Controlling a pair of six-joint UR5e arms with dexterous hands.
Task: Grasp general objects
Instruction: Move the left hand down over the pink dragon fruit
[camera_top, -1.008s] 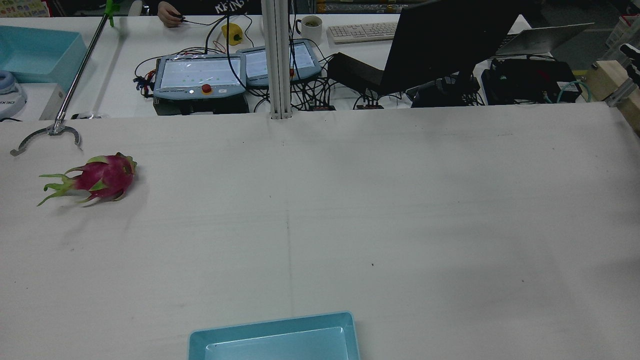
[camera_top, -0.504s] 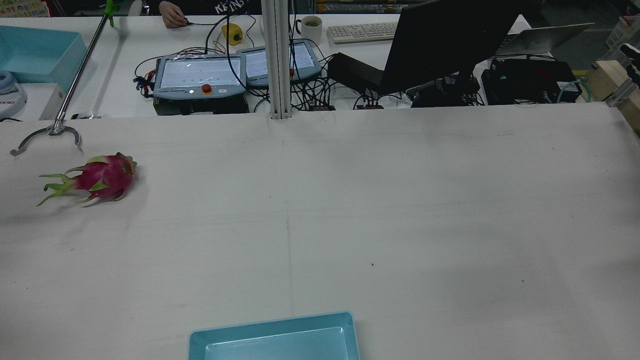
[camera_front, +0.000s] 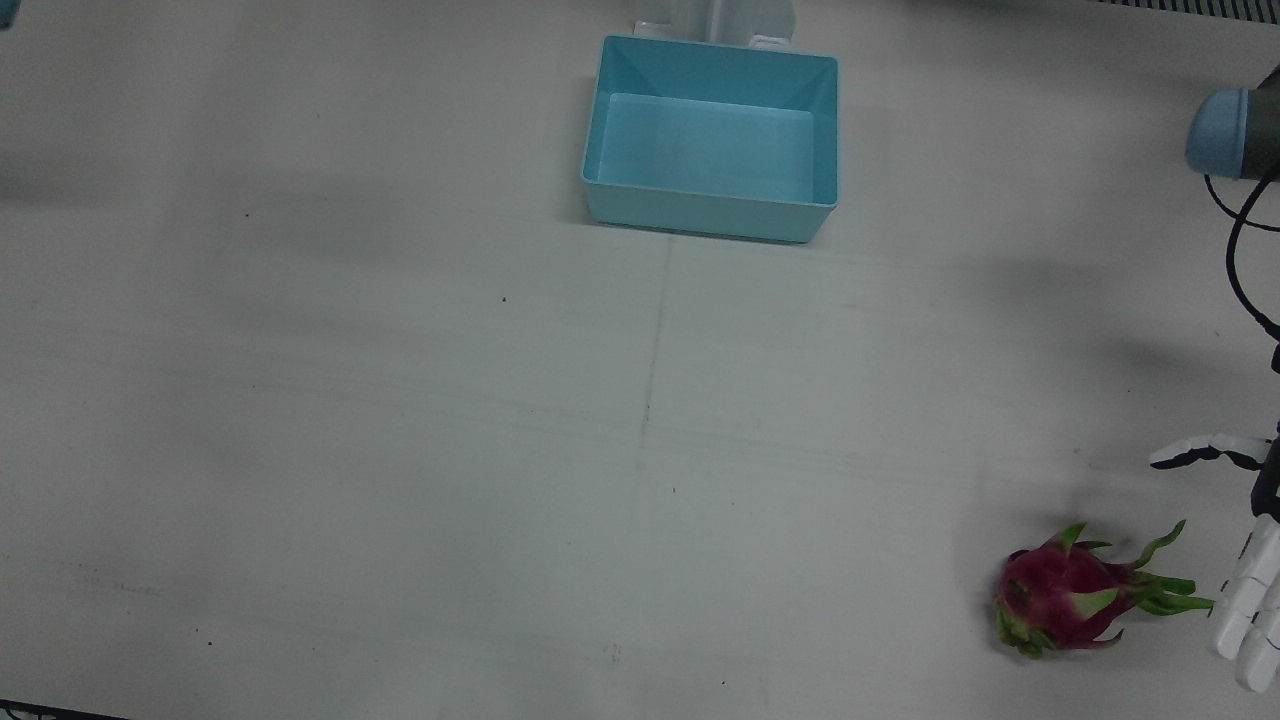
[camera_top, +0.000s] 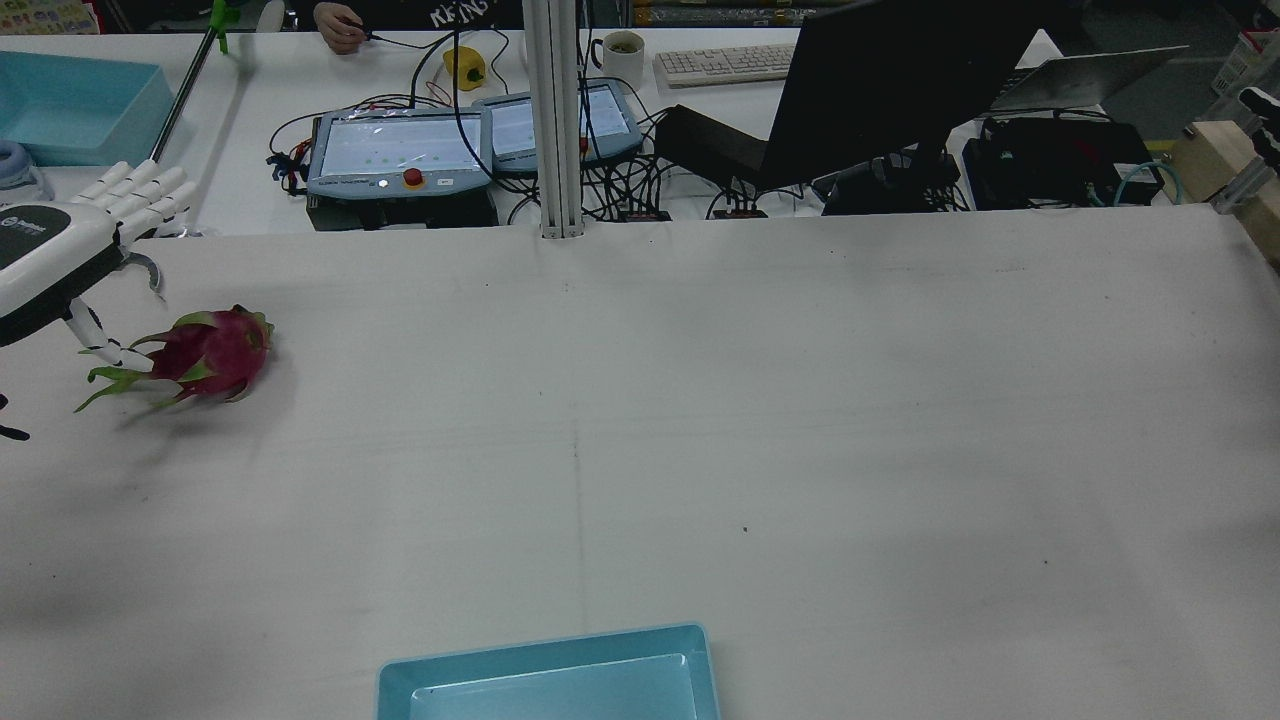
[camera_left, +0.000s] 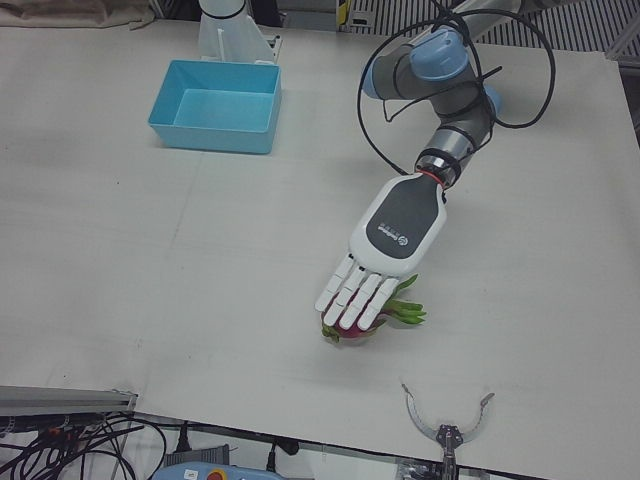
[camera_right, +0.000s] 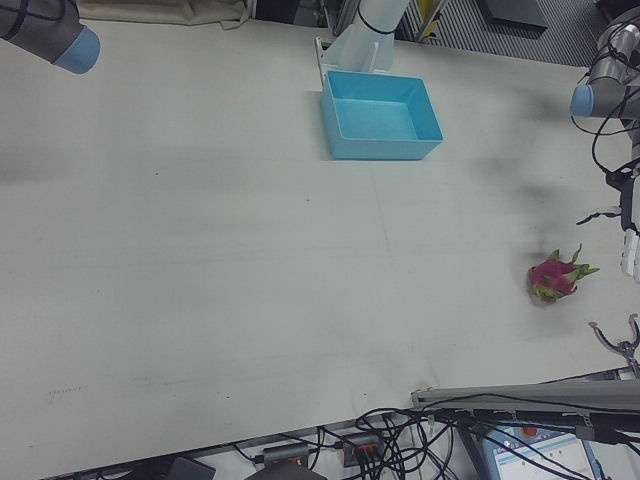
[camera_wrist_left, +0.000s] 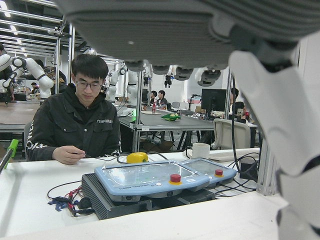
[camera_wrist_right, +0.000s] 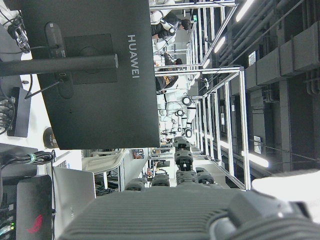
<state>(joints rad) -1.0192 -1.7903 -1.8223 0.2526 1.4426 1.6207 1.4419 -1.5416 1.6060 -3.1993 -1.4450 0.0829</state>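
Front view: dragon fruit (camera_front: 1060, 592) lies at the lower right, bin (camera_front: 710, 215) well apart. Rear view: my left hand (camera_top: 70, 250) hovers beside the fruit, fingers straight, spread, holding nothing; a claw tool (camera_top: 148, 272) lies just behind it. Left-front view: my fingers (camera_left: 352, 295) hide most of the fruit. Right hand view: mostly a monitor, my hand open and empty.

Bare white table (camera_front: 400, 420) on every side of the dragon fruit (camera_front: 1055, 592), blue bin (camera_front: 710, 140) well apart from it, metal claw tool (camera_left: 446, 428) near it at the table edge
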